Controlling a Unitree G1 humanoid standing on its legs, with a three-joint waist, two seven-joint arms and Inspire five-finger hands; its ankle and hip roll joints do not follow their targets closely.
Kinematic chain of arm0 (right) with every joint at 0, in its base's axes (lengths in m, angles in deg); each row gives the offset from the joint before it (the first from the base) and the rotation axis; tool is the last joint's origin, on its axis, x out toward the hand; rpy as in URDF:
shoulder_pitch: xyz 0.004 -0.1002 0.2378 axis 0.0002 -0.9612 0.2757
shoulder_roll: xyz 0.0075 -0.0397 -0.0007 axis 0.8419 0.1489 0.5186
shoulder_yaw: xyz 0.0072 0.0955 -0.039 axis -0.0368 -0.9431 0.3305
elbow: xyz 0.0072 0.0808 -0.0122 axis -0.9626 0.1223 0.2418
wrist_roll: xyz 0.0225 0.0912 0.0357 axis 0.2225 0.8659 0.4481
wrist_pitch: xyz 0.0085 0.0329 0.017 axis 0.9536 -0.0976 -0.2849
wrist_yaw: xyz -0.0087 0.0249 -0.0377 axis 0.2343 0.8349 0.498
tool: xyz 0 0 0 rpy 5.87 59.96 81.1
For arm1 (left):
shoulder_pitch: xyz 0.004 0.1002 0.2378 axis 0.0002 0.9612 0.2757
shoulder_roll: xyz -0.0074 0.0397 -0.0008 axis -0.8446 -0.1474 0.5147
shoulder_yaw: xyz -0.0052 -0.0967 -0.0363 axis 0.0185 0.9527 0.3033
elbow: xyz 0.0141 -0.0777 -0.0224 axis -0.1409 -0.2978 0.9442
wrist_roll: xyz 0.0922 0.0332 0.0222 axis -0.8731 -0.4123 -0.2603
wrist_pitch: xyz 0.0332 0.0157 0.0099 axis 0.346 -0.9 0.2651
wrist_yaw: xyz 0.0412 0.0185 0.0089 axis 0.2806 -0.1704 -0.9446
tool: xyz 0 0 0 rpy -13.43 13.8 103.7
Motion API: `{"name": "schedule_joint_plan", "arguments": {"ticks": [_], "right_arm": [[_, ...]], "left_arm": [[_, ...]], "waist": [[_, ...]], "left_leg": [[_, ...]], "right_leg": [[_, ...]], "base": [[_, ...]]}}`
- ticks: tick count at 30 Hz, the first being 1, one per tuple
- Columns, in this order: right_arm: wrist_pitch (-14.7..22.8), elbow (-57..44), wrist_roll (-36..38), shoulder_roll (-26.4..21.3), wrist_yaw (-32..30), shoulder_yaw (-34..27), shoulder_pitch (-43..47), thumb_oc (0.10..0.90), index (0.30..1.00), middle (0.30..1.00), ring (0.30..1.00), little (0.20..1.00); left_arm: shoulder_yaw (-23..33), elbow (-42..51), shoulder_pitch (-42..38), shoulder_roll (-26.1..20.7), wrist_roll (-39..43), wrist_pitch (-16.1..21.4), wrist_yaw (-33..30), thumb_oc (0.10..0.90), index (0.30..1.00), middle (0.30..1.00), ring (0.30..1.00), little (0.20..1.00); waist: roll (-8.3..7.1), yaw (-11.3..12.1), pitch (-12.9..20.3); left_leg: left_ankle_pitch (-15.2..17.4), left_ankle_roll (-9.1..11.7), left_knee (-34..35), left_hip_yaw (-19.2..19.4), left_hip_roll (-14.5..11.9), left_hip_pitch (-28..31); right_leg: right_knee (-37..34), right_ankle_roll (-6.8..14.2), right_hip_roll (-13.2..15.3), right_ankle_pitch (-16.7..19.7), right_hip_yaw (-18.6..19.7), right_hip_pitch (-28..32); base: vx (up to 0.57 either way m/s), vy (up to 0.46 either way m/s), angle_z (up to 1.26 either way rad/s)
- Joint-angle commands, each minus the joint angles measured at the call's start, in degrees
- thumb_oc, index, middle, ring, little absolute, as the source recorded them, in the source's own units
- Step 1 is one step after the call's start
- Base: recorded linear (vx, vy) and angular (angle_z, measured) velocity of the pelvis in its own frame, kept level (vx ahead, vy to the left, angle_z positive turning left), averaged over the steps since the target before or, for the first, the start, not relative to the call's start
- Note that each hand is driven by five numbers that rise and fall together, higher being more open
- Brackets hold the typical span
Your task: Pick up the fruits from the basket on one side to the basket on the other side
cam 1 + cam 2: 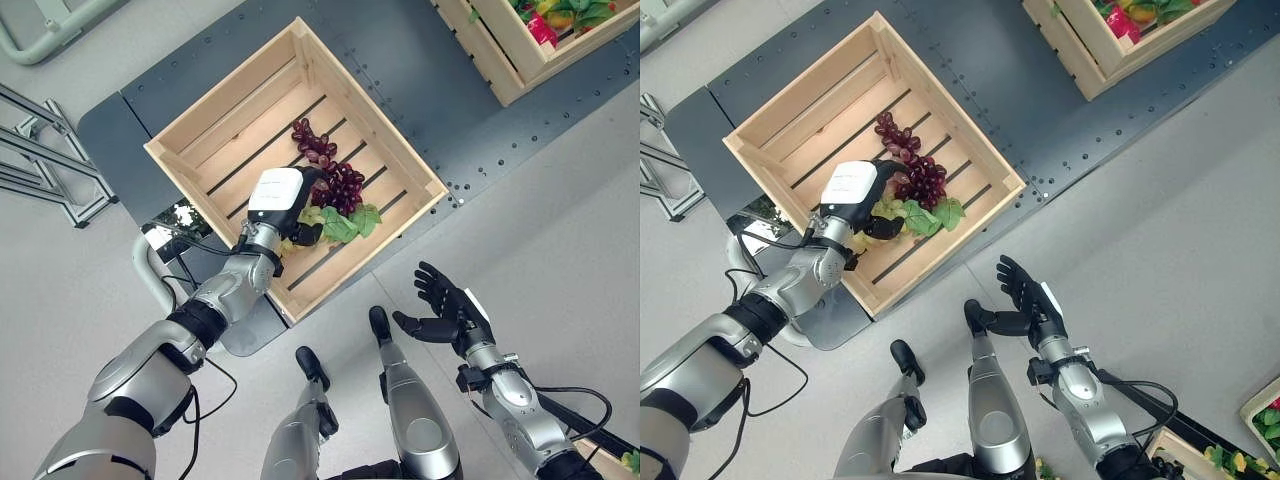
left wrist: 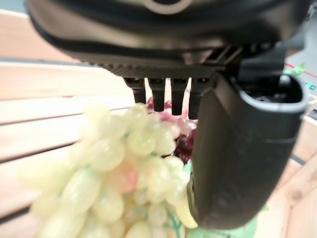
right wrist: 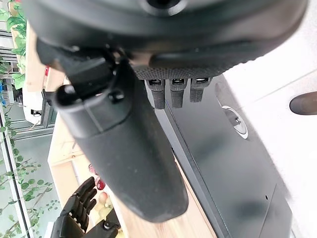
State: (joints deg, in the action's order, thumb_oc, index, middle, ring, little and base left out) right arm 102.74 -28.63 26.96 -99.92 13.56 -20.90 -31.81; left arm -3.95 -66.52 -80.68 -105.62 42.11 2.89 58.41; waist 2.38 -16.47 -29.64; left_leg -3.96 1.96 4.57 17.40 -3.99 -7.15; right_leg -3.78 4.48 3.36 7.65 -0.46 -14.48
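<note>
Pale green bunch of plastic grapes [image 2: 114, 183] sits against the palm of the left hand [image 1: 283, 200], low over the slatted floor of the near pale wooden crate [image 1: 190, 125]. Thumb and fingers curl down around the bunch; whether the hand is clamped on it, and whether this is a set-down or the start of a lift, cannot say.

Touching it in the crate: a dark red bunch of grapes [image 1: 330, 165] with green fabric leaves [image 1: 345, 222] at its lower end. Red bunch lies flat on the slats, untouched by the fingers as far as shows.

Second wooden crate [image 1: 510, 55] stands well apart at the far right on the same dark grey platform [image 1: 420, 60], holding mixed red, yellow and green produce, cut off by the frame edge.

Right hand [image 1: 445, 312] hangs over the light floor, fingers spread, holding nothing; idle.

Hard to make out: from the head views the hand's white back covers most of the fruit.
</note>
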Motion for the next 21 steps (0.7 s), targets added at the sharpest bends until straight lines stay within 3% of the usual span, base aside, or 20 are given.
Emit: {"name": "schedule_joint_plan", "arguments": {"ticks": [1,10,21], "right_arm": [[4.8,-3.4,0.9,0.8,0.4,-1.7,0.2,0.800,0.900,0.900,0.900,0.900],[5.3,-3.4,0.5,1.9,-0.8,-1.7,-0.3,0.800,0.900,0.900,0.900,0.900],[4.5,-4.2,0.5,2.5,-2.6,-1.7,0.2,0.800,0.900,0.900,0.900,0.900]], "left_arm": [[5.6,-3.0,-5.2,-1.0,0.1,-0.9,-2.6,0.800,0.900,0.900,0.900,0.900],[9.0,-4.3,-3.4,-1.0,-1.6,-2.4,-8.1,0.800,0.900,0.900,0.900,0.900],[10.1,-2.9,-1.2,-0.8,-4.2,-7.6,-8.4,0.800,0.900,0.900,0.900,0.900]], "waist": [[-3.22,0.0,0.8],[-3.73,0.9,0.7],[-3.64,2.2,0.8]], "left_leg": [[0.6,-0.3,-10.0,-1.5,-0.8,-8.2],[0.7,-0.3,-10.2,-1.8,-0.9,-8.5],[0.4,-0.4,-9.5,-2.7,-0.6,-8.4]], "right_leg": [[9.9,-0.8,-0.6,-3.8,0.8,-4.2],[9.5,-0.8,-0.2,-3.7,0.0,-4.0],[8.9,-0.7,0.0,-3.6,-0.9,-3.4]], "base": [[0.00,-0.013,0.04],[0.00,-0.002,0.00],[0.00,-0.005,0.03]]}}
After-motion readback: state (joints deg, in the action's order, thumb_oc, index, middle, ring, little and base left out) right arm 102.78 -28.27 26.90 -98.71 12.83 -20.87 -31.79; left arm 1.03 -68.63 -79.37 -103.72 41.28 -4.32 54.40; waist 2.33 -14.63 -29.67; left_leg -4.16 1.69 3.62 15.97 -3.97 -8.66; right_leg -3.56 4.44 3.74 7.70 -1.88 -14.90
